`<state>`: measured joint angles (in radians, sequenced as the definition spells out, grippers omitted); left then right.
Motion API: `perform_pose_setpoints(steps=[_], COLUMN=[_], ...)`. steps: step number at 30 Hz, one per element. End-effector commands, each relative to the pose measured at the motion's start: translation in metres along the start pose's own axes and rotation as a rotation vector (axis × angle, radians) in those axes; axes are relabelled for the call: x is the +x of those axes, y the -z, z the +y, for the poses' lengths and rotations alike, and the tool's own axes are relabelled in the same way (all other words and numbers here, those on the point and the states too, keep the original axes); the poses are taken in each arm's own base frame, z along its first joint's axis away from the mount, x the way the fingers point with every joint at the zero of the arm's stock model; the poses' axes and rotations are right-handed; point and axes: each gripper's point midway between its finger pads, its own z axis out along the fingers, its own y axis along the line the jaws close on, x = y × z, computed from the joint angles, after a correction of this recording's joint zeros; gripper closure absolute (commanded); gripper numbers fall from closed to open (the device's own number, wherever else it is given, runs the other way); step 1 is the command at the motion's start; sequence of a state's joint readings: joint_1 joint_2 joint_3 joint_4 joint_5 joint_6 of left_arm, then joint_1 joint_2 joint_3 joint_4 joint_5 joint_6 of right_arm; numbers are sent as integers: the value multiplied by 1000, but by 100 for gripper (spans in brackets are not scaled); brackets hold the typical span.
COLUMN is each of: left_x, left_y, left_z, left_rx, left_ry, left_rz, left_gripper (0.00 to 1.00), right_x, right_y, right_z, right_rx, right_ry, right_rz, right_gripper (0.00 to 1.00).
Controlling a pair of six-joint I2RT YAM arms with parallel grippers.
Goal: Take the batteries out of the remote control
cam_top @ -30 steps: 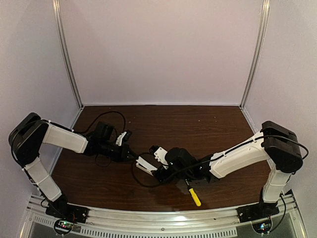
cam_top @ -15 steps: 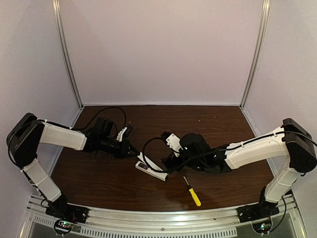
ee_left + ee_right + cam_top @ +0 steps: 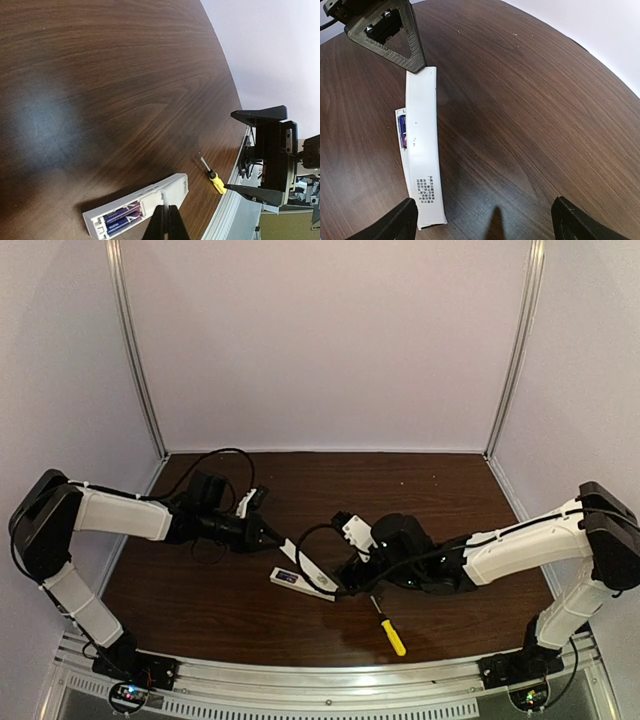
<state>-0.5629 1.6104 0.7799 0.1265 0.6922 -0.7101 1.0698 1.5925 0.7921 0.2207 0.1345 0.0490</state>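
Observation:
The remote control (image 3: 172,192) (image 3: 288,580) lies on the table with its battery bay open. Two blue-purple batteries (image 3: 120,217) (image 3: 402,131) sit side by side in it. My left gripper (image 3: 166,222) (image 3: 277,538) (image 3: 390,30) is shut on one end of the thin white cover (image 3: 422,150) (image 3: 312,566). The cover slants down over the remote, and its printed end lies near the remote's far end. My right gripper (image 3: 487,225) (image 3: 348,578) (image 3: 265,155) hangs open at the remote's far end, with the cover's printed end between its fingers.
A yellow-handled screwdriver (image 3: 392,633) (image 3: 215,181) lies near the front edge, right of the remote. The metal front rail (image 3: 320,680) runs along the table's near side. White walls close in the back and both sides.
My right gripper has pulled back to the right, off the remote, still open. My left gripper has moved right and slightly away from the front, with the cover's end raised off the remote.

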Motion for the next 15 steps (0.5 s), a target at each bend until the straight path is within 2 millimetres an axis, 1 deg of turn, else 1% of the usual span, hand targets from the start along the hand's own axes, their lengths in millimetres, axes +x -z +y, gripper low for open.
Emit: perform_pose_setpoints(steps=[1, 8, 15], left_x=[-8, -25, -32], left_y=[-3, 6, 17], left_z=[-15, -38, -50], left_rx=[75, 121, 108], left_ry=[-17, -55, -74], left_rz=[-25, -64, -81], left_gripper=[100, 100, 100], right_x=[-8, -17, -25], right_y=[11, 21, 26], right_z=[-5, -10, -14], right_rx=[7, 19, 21], right_ry=[-21, -35, -52], right_rz=[-34, -64, -90], right_gripper=[6, 6, 6])
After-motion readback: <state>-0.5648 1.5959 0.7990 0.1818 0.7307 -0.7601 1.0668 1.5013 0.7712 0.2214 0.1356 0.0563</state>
